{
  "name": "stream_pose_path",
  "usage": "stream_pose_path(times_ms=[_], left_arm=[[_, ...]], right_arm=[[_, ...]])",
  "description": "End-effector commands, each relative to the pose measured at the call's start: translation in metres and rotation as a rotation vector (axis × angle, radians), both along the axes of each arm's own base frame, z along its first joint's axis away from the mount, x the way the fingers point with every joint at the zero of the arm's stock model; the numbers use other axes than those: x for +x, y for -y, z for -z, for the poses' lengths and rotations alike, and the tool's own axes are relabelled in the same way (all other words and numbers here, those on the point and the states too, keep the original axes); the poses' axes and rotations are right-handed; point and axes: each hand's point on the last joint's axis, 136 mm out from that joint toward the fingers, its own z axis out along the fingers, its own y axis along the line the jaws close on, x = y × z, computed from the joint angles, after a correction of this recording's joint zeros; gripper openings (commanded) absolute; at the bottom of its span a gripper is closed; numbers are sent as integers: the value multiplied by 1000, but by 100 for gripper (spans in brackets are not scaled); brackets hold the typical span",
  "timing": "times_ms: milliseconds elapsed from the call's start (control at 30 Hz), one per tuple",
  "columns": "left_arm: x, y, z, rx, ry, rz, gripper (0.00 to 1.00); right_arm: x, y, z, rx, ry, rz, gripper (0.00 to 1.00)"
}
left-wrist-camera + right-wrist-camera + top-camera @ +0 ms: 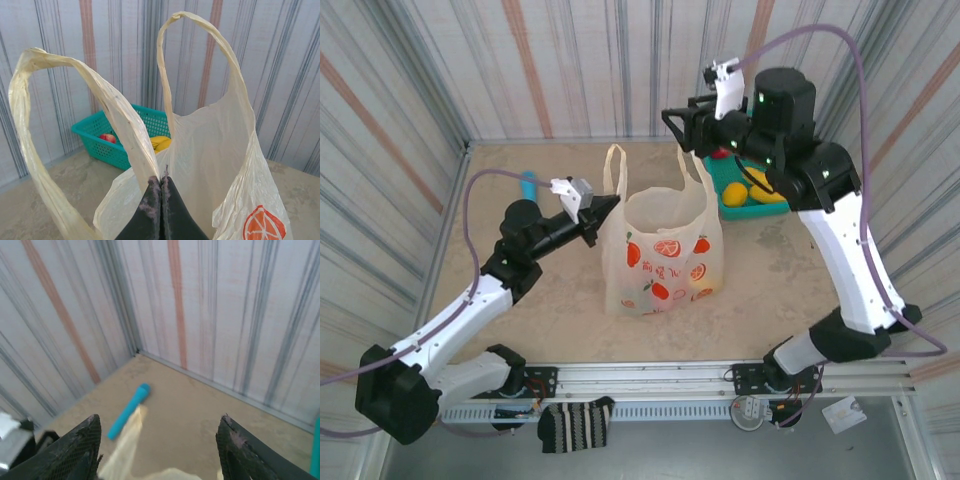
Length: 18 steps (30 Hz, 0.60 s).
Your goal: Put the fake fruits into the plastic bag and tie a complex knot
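**Task object.** One plastic bag (663, 255) stands upright at the centre of the table (520, 320) in the top view, with its mouth facing up. Its two loop handles (614, 165) are raised. Orange-red fruit motifs are printed on its near face, but their exact number cannot be counted. The contents of the bag cannot be made out.

**Left gripper.** The left gripper (611, 206) sits at the left side of the bag's rim. In the left wrist view its two fingers (150, 210) are pressed together with no gap. They pinch the bag film at the foot of the left-hand handle.

**Right gripper.** The right gripper (672, 128) is at the upper centre of the top view, above the bag's right-hand handle and apart from it. In the right wrist view its two fingers (75, 450) stand wide apart at the lower corners of the frame. They hold nothing.

**Fruit supply.** One teal basket (732, 210) lies just right of the bag, partly under the right arm. Two yellow fake fruits (735, 193) are visible in it in the top view. The left wrist view shows one red fruit (106, 138) in the same basket.

**Other items.**
- One blue cylinder (528, 183) lies on the table at the upper left, well apart from the bag.
- One striped cloth (575, 425) hangs at the bottom edge of the top view.
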Motion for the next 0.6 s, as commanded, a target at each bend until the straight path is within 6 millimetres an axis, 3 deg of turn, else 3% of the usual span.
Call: stream_pose_path(times_ms=[0,167,300,433,567], left_arm=[[-13,4,-10,8,87,38,0],[-22,9,-8,39,112,59,0],[-24,11,-7,47,115,65,0],[-25,12,-7,47,116,71,0],[-25,13,-6,48,114,76,0]], right_arm=[[-8,-33,57,54,-376,-184,64],[-1,-58,89,51,-557,-248,64],[6,-64,114,3,-623,-230,63],[11,-72,128,-15,-652,-239,59],[15,-76,129,-11,-650,-242,51]])
